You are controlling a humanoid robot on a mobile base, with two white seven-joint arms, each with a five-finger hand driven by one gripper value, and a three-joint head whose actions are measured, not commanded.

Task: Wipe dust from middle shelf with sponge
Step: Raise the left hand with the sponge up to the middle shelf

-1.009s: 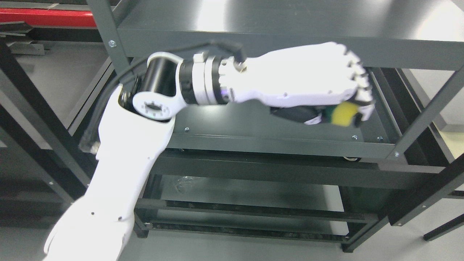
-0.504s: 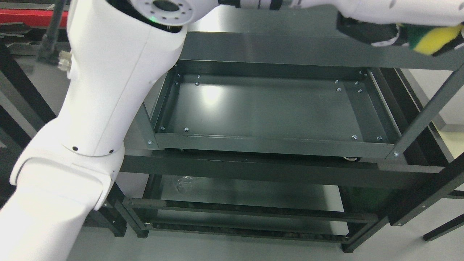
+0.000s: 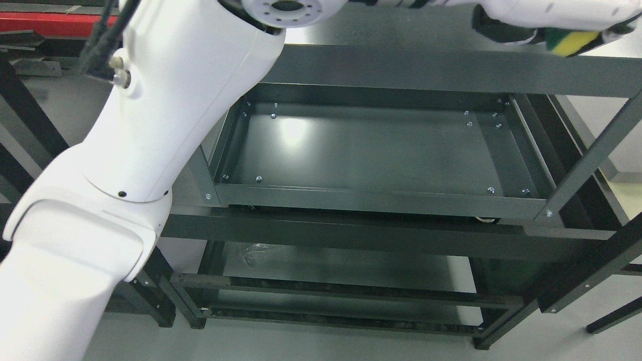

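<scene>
Head view: nearest, the left arm's white upper arm fills the lower left, and the middle shelf (image 3: 361, 150) beyond it now lies bare. Farther up, the left hand (image 3: 546, 20) has lifted past the top shelf (image 3: 451, 70), fingers clenched on the sponge (image 3: 572, 44); the wiping pass looks finished.

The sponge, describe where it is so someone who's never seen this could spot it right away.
Start at the dark metal shelf unit and follow its top front rail to the upper right corner of the picture. There the left hand holds the sponge above the rail. It is the only bright yellow and green thing among white arm parts and grey metal.
</scene>
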